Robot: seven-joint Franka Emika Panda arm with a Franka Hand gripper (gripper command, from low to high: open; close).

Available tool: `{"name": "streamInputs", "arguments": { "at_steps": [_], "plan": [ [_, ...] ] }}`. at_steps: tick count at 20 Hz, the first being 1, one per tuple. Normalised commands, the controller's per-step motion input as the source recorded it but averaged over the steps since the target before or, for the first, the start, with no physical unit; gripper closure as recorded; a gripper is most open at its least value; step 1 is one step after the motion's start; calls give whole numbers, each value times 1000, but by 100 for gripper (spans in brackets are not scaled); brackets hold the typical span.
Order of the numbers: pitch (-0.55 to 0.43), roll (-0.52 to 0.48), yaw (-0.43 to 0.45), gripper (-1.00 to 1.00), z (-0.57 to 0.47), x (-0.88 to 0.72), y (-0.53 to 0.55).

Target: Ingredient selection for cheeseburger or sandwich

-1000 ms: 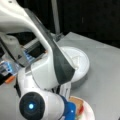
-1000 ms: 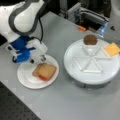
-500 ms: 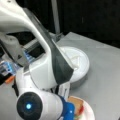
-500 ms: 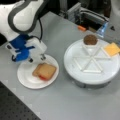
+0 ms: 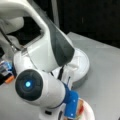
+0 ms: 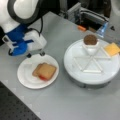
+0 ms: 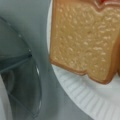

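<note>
Toast-brown, the sandwich [image 6: 44, 71] sits stacked on a white plate [image 6: 25, 77] just below the gripper [image 6: 35, 53] toward a front view's bottom (its jaws stand open), which holds nothing visible.

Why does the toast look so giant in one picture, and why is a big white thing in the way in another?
Wrist view: the camera sits close above the sandwich, so its top bread slice fills much of the picture's upper right. In a front view the arm stands right before the lens, blurry, hiding most of the table. In a front view the tool hangs by the plate, softly blurred.
</note>
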Motion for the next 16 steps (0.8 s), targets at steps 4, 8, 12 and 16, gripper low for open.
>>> {"name": "streamInputs", "arguments": {
  "at_steps": [4,8,12,16],
  "plan": [
    [4,-735,-195,-100,264,112,625],
    [-103,-797,-176,-100,209,-115,521],
    [-122,-605,-199,-100,169,-353,342],
    [-138,-400,-210,-100,54,-531,278]
  ]
}}
